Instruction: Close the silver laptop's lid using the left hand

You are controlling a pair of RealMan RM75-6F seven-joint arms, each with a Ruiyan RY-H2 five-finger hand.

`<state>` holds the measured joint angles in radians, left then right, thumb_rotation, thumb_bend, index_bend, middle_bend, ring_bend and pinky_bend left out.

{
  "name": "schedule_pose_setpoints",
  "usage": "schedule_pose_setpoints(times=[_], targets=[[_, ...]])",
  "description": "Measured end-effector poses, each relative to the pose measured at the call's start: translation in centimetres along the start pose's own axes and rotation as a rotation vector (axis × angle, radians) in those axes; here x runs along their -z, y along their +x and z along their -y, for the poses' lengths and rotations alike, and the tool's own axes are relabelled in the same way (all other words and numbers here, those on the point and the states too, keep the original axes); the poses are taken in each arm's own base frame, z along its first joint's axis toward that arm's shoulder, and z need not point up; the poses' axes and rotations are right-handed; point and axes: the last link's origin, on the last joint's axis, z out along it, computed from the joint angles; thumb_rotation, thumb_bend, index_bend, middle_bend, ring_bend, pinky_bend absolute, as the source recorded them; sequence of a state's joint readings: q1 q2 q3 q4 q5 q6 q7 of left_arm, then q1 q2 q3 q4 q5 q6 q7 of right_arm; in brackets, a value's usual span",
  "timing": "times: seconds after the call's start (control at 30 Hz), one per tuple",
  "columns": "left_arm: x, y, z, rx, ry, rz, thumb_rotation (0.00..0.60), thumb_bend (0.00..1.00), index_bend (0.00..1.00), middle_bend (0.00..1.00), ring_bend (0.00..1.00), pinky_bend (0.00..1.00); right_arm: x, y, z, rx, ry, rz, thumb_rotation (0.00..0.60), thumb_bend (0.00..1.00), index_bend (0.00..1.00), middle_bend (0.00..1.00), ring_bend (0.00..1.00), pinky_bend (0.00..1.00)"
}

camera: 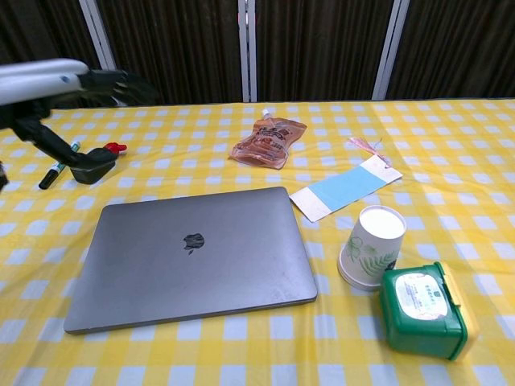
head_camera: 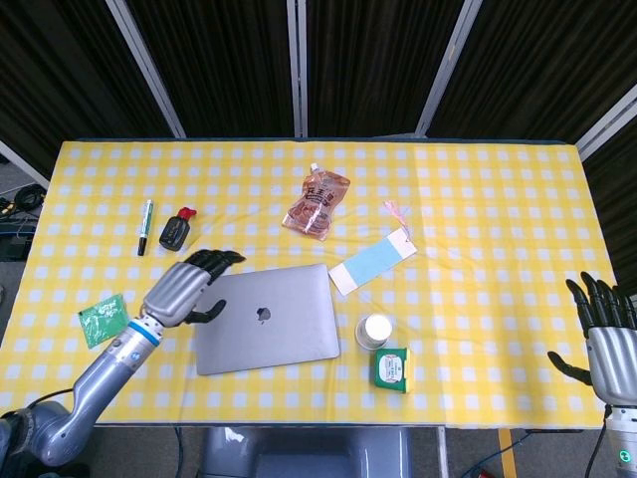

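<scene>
The silver laptop [head_camera: 267, 318] [camera: 193, 253] lies flat on the yellow checked table with its lid down and the logo showing. My left hand [head_camera: 186, 287] [camera: 96, 83] hovers above and to the left of the laptop, off its lid, fingers spread and holding nothing. My right hand [head_camera: 604, 339] stays at the far right over the table's edge, fingers apart and empty; the chest view does not show it.
A paper cup [head_camera: 374, 330] [camera: 371, 245] and a green box [head_camera: 393, 367] [camera: 422, 309] sit right of the laptop. A blue card [head_camera: 372, 264], an orange pouch [head_camera: 318, 201], a black bottle [head_camera: 176, 230], a pen [head_camera: 144, 225] and a green packet [head_camera: 104, 320] lie around.
</scene>
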<state>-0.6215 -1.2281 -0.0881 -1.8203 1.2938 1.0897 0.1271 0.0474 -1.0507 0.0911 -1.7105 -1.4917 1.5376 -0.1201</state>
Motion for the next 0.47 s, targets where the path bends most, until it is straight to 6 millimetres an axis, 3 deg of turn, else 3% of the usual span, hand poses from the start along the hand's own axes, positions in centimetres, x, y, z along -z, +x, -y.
schedule_pose_setpoints(times=[0.2, 0.4, 0.47], targets=[[5.8, 1.5, 3.2, -0.083, 0.205, -0.165, 0.600, 0.00, 0.00, 0.00, 0.00, 0.00, 0.2, 0.1, 0.1, -0.015, 0.014, 0.006, 0.600, 0.00, 0.00, 0.00, 0.00, 0.00], [12.4, 0.7, 5.2, -0.117, 0.359, -0.196, 0.600, 0.00, 0.00, 0.00, 0.00, 0.00, 0.4, 0.2, 0.1, -0.026, 0.030, 0.009, 0.600, 0.00, 0.00, 0.00, 0.00, 0.00], [13.8, 0.4, 5.4, -0.123, 0.378, -0.186, 0.600, 0.00, 0.00, 0.00, 0.00, 0.00, 0.5, 0.3, 0.1, -0.030, 0.036, 0.007, 0.600, 0.00, 0.00, 0.00, 0.00, 0.00]])
